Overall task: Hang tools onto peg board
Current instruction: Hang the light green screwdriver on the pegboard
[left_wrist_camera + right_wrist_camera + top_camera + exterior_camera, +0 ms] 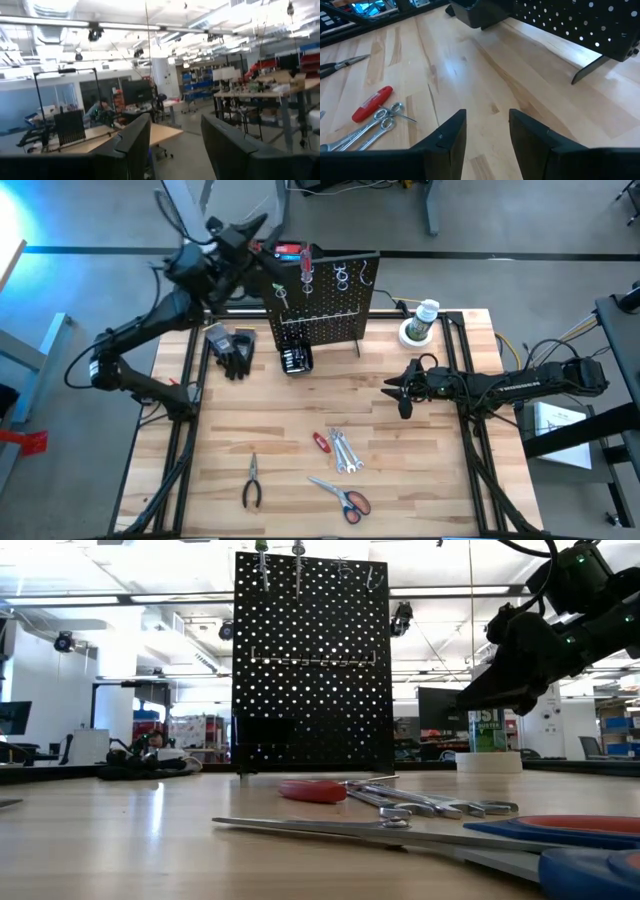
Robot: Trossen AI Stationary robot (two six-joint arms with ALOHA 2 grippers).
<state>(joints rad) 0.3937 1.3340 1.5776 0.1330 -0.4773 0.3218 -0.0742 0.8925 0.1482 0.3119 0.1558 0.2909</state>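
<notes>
The left gripper hangs spread and empty high above the peg board's top left corner. The right gripper, also spread, hovers well apart from the wrenches and pliers.

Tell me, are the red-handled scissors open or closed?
Closed: in the high view, the red-handled scissors lie flat on the table, blades together in one line.
</notes>
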